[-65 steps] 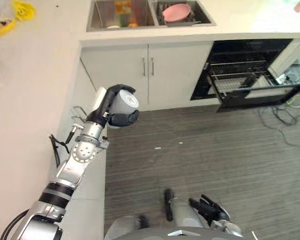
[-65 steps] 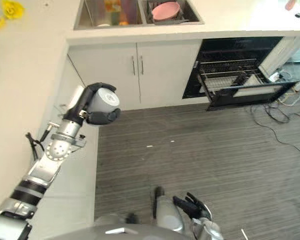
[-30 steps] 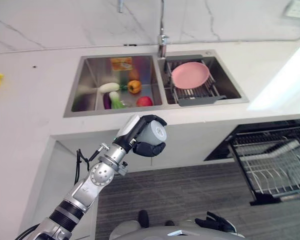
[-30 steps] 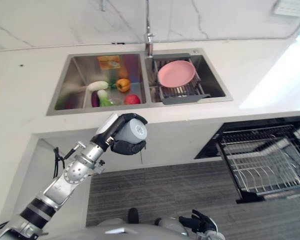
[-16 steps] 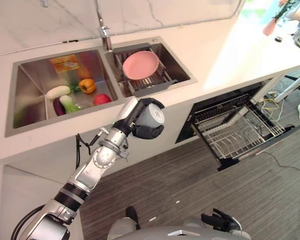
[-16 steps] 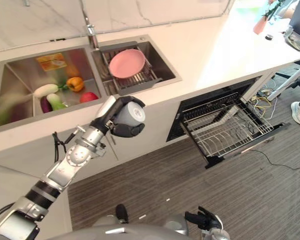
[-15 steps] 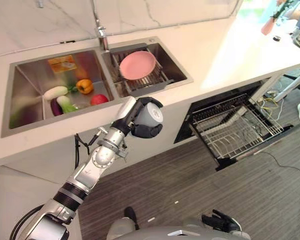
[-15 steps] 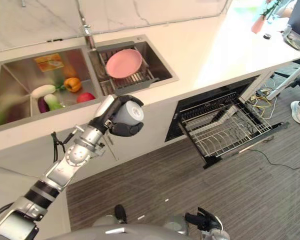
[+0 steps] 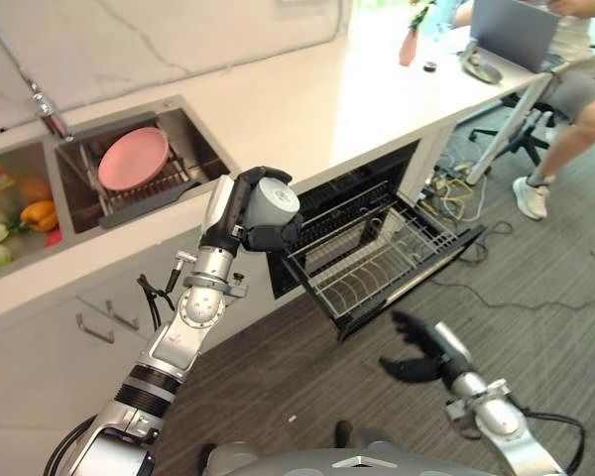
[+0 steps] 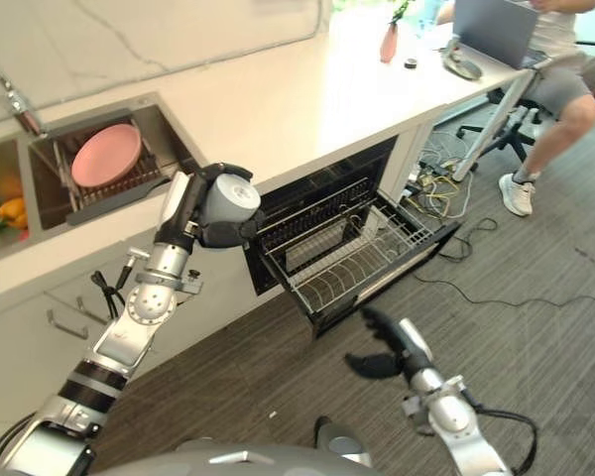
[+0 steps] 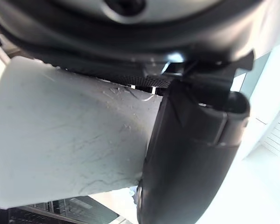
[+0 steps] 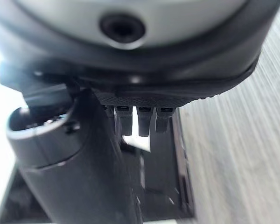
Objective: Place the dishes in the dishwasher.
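Observation:
My left hand (image 9: 236, 213) is curled round a light grey cup (image 9: 274, 198), held up in front of the counter edge, just left of the dishwasher opening. The left wrist view has the cup (image 11: 70, 140) pressed under the thumb (image 11: 191, 154). The dishwasher (image 9: 367, 198) is open, its wire rack (image 9: 377, 260) pulled out and bare. A pink plate (image 9: 133, 159) stands in the drainer in the sink (image 9: 193, 149). My right hand (image 9: 421, 352) hangs low over the floor before the rack, fingers spread and holding nothing.
Vegetables (image 9: 20, 223) lie in the left sink basin. White cabinet doors (image 9: 89, 327) stand below the sink. A person (image 9: 575, 89) sits at the counter's far right with a laptop (image 9: 511, 30). Cables (image 9: 456, 198) trail on the floor by the dishwasher.
The camera has swung right, so the dishwasher now sits mid-view. The left hand still holds the cup. The right hand has risen into view, fingers spread.

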Controlling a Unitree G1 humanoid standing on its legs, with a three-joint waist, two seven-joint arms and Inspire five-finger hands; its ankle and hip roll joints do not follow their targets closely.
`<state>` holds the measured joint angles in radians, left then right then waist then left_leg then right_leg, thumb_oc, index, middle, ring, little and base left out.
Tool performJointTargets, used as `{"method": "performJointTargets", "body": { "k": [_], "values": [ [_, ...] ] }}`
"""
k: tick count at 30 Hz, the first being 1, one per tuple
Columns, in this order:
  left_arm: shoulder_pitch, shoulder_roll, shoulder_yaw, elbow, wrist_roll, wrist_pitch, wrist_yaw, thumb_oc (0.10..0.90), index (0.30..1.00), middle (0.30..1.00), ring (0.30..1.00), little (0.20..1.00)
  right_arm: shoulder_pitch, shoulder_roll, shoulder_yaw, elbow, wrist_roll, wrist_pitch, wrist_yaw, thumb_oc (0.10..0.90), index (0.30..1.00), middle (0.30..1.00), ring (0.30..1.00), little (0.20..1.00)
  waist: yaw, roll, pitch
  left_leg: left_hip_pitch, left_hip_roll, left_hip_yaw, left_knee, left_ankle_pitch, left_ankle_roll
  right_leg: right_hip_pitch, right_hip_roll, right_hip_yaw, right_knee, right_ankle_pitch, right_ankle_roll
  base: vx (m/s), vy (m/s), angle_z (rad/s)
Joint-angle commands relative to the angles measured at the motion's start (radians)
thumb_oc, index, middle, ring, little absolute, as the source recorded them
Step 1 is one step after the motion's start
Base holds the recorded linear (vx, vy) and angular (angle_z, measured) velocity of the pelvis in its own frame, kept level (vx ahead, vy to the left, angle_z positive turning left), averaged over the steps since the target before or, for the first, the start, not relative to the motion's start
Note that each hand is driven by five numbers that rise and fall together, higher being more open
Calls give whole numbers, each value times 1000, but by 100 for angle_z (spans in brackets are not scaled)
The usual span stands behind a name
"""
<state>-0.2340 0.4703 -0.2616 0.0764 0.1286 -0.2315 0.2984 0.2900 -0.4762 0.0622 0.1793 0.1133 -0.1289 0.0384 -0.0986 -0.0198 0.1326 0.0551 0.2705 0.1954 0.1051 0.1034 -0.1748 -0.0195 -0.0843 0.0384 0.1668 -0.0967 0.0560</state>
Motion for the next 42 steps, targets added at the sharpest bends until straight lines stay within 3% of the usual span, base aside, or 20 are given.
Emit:
{"method": "performJointTargets", "body": {
  "k": [1,6,9,17,19,24,26,35,42],
  "values": [
    [-132,52,69,-74,8,-100,58,400,300,300,300,300,-22,4,-6,-1,9,-86,-28,800,900,900,900,900,8,-19,-45,24,-53,11,45,-175,59,-13,-81,74,20,-16,121,38,58,-11],
    [-151,42,53,-64,-39,-105,13,400,300,300,300,300,-5,38,-76,-148,65,-114,-19,800,900,900,900,900,-57,10,-61,90,-92,53,-75,-183,67,-32,-93,120,-3,16,149,48,98,-22],
    [-147,32,46,-59,-76,-106,-11,400,300,300,300,300,-42,56,-80,-217,110,-140,-11,800,900,900,900,900,-65,14,-63,106,-116,81,-72,-201,82,-46,-96,160,-26,46,168,48,112,-59],
    [-151,-69,-9,24,-359,-121,-85,400,300,300,300,300,-185,108,21,-298,394,-170,65,800,900,900,900,900,-40,10,-75,144,-147,129,-82,-219,101,-58,-89,214,-85,91,187,23,53,-38],
    [-187,-98,-39,46,-437,-120,-98,400,300,300,300,300,-231,116,58,-307,452,-166,65,800,900,900,900,900,-32,9,-82,152,-148,135,-85,-219,100,-52,-89,210,-98,96,189,26,24,-22],
    [-296,-169,-117,112,-549,-112,-82,400,300,300,300,300,-336,190,165,-351,770,-144,90,800,900,900,900,900,-15,9,-92,160,-139,131,-96,-210,95,-37,-88,188,-108,88,181,3,4,-2],
    [-316,-202,-132,126,-616,-108,-81,400,300,300,300,300,-346,203,191,-354,831,-139,70,800,900,900,900,900,-10,8,-94,160,-135,125,-99,-206,92,-29,-88,175,-110,84,178,-2,-12,7],
    [-393,-230,-190,149,-632,-88,-105,400,300,300,300,300,-401,112,207,-324,734,-95,43,800,900,900,900,900,8,0,-102,166,-122,100,-120,-192,83,9,-88,131,-123,72,168,-1,-16,18],
    [-402,-212,-191,147,-598,-83,-112,400,300,300,300,300,-419,56,186,-323,554,-81,24,800,900,900,900,900,13,5,-104,167,-122,90,-127,-190,83,19,-91,114,-126,70,166,-1,-1,4]
  ]
}}
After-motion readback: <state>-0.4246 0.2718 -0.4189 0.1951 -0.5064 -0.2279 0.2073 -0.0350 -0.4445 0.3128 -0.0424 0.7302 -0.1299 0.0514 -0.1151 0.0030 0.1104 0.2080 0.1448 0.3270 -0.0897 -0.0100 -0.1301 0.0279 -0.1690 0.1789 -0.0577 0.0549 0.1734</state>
